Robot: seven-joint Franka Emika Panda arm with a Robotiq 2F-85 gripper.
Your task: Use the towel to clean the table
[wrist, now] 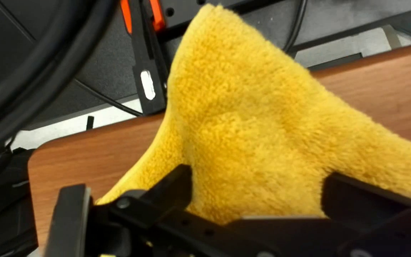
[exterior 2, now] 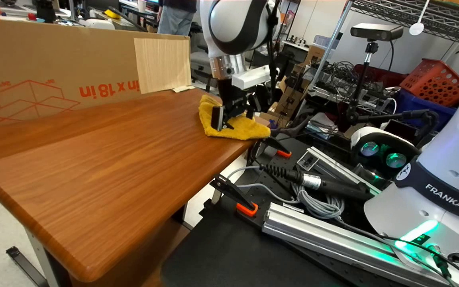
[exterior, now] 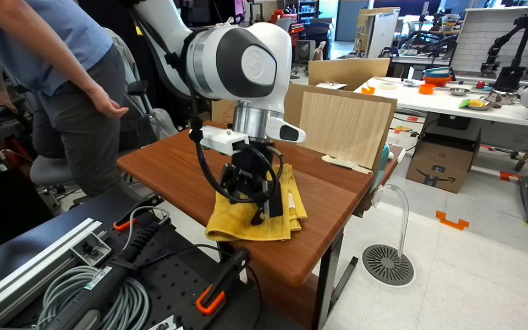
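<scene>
A folded yellow towel (exterior: 232, 224) lies on the brown wooden table (exterior: 332, 197), close to one edge. In an exterior view the towel (exterior 2: 249, 129) sits at the far end of the table (exterior 2: 114, 167), with a corner at the edge. My gripper (exterior: 265, 214) points down over the towel, its fingertips at or just above the cloth. In the wrist view the gripper's fingers (wrist: 257, 185) are wide apart, with the towel (wrist: 248, 114) spread below and between them. I cannot tell whether the fingertips press on the cloth.
A cardboard panel (exterior 2: 54, 67) stands along one table side. A black bench (exterior: 177, 270) with orange-tipped clamps (exterior: 211, 298), coiled grey cable (exterior: 131, 298) and an aluminium profile (exterior 2: 325, 235) adjoins another side. A person (exterior: 80, 91) stands beyond the table.
</scene>
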